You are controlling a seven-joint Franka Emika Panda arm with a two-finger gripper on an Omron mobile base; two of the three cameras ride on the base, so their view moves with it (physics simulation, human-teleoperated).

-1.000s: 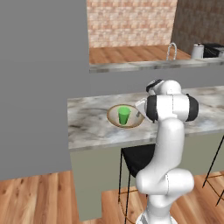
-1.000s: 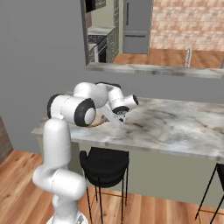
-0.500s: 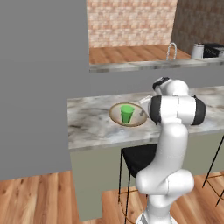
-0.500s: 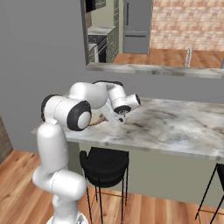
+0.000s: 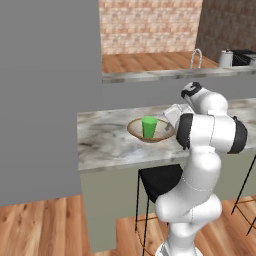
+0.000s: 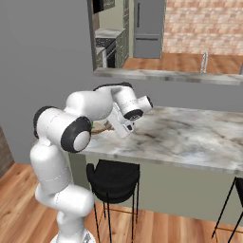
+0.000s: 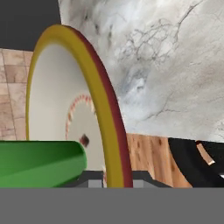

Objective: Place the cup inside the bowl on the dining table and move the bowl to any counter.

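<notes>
Bowl is held above the dining table, near the front edge of the grey-white veined marble top, above a black stool. It is wide, shallow and round, with a beige inside and a darker brown rim. Hand view shows the rim close up: yellow band on the inner lip, dark red on the outer, pale inside with a ring of small reddish marks near the bottom. Cup stands upright inside the bowl; bright green, plain, slightly tapered, no handle, much narrower than the bowl. In the hand view the cup lies sideways across the frame because the camera is rolled. Gripper is at the bowl's right edge, jaws nearly closed with one fingertip on each side of the rim, clamping it. The bowl is raised off the marble.
</notes>
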